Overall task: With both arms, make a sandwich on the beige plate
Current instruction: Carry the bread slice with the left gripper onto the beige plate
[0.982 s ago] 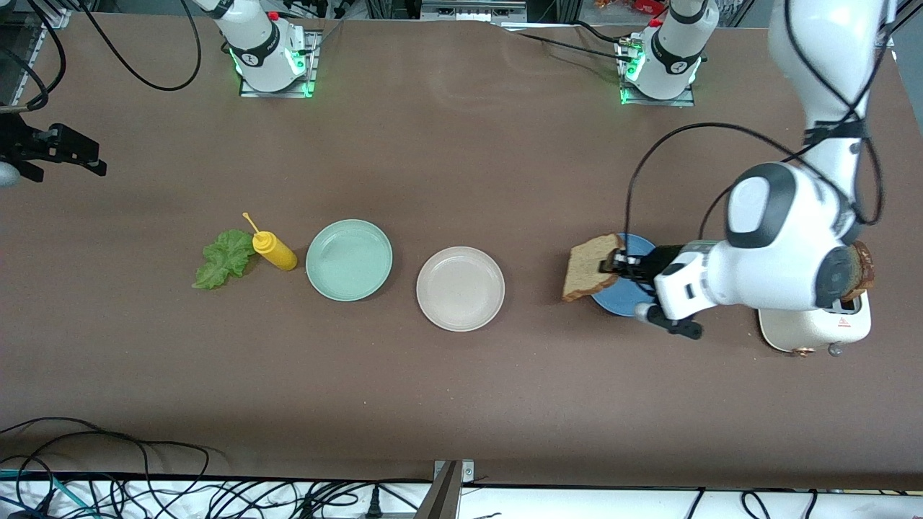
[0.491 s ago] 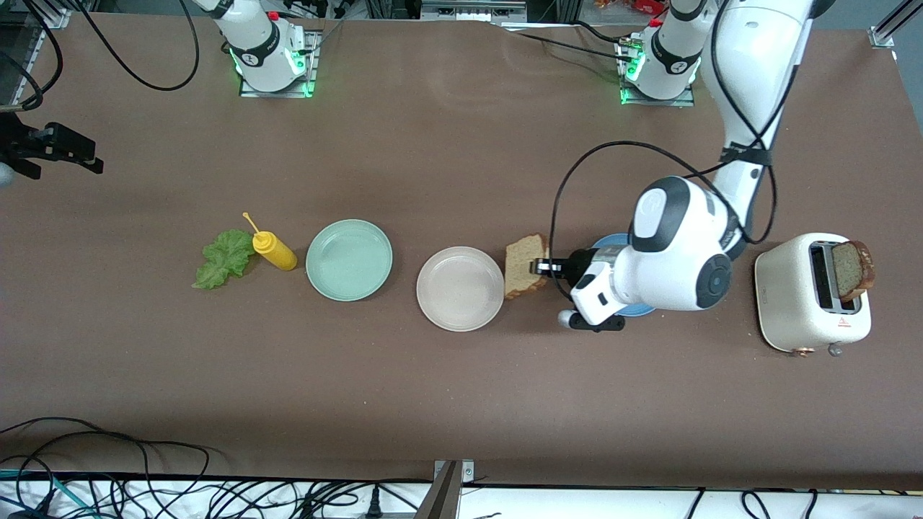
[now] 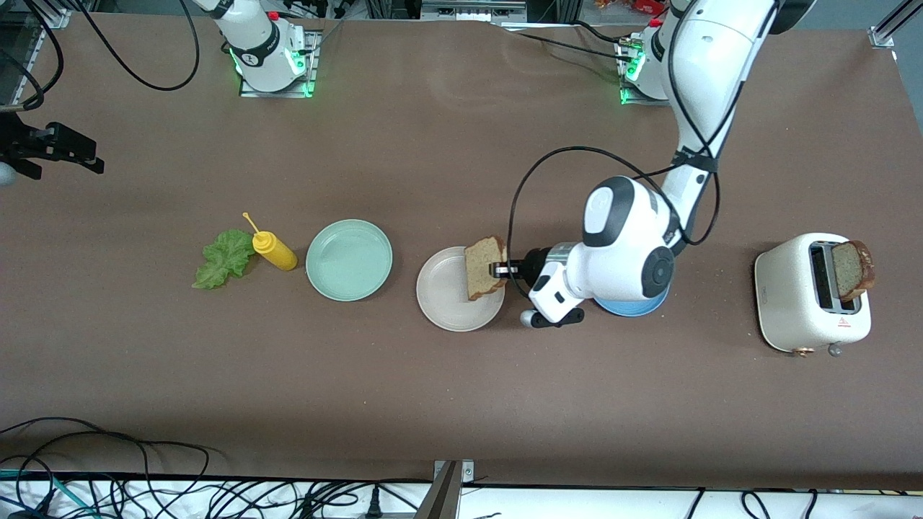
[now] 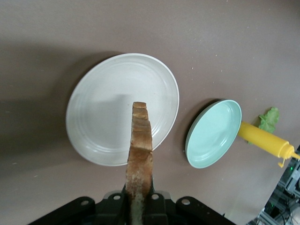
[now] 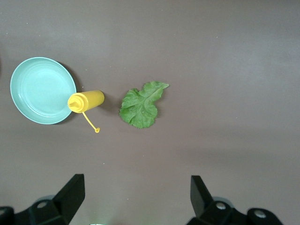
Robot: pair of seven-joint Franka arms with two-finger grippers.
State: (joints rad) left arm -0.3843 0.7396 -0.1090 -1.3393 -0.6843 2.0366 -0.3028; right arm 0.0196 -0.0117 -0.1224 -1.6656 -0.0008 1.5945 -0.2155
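Observation:
My left gripper [image 3: 505, 272] is shut on a tan bread slice [image 3: 484, 268] with dark crust. It holds the slice on edge over the rim of the beige plate [image 3: 447, 295] toward the left arm's end. In the left wrist view the slice [image 4: 140, 150] stands between my left gripper's [image 4: 139, 197] jaws above the bare plate [image 4: 108, 108]. A second slice [image 3: 852, 269] sticks out of the white toaster [image 3: 793, 303]. The green lettuce leaf [image 3: 222, 258] lies on the table. My right gripper [image 3: 86, 155] waits open and empty at the right arm's end, and the leaf [image 5: 140, 105] shows in its wrist view [image 5: 136, 192].
A mint green plate [image 3: 349, 259] sits beside the beige plate, toward the right arm's end. A yellow mustard bottle [image 3: 275, 251] lies between it and the lettuce. A blue plate [image 3: 627, 308] is mostly hidden under my left arm. Cables run along the table's near edge.
My left gripper has carried the bread slice from over the blue plate toward the right arm's end, to over the beige plate's rim. The right arm has not moved.

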